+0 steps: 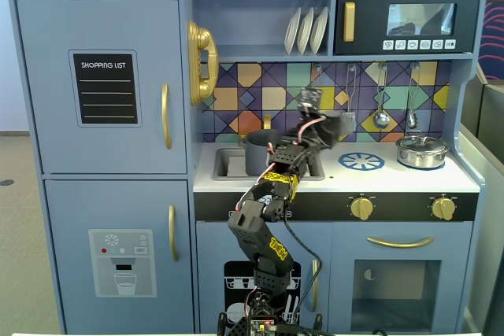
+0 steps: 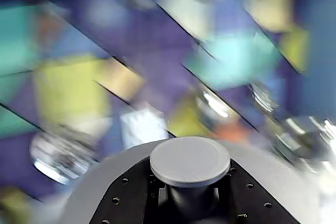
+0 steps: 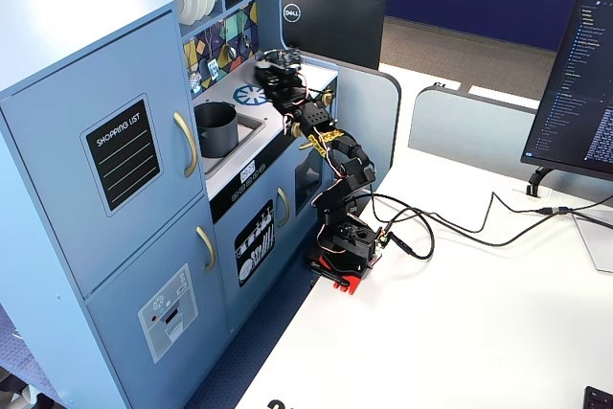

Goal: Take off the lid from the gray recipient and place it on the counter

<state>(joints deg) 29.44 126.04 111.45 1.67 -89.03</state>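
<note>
My gripper (image 1: 327,127) is shut on the knob of the dark-gray lid (image 1: 342,127) and holds it tilted in the air, above the white counter (image 1: 378,180), between the sink and the blue burner ring (image 1: 361,161). In the wrist view the black jaws (image 2: 189,198) clamp the stem under the round knob (image 2: 189,160), with the lid's gray disc (image 2: 100,192) around them; the background is blurred. The gray recipient (image 1: 257,153) stands open in the sink recess, to the left of the gripper. It also shows open in a fixed view (image 3: 215,127), with the gripper (image 3: 278,72) beyond it.
A shiny silver pot (image 1: 421,151) with its lid stands at the counter's right end. Ladles (image 1: 381,118) hang on the tiled backsplash behind the gripper. A gold faucet (image 1: 266,121) stands behind the sink. A monitor (image 3: 575,74) and cables lie on the table.
</note>
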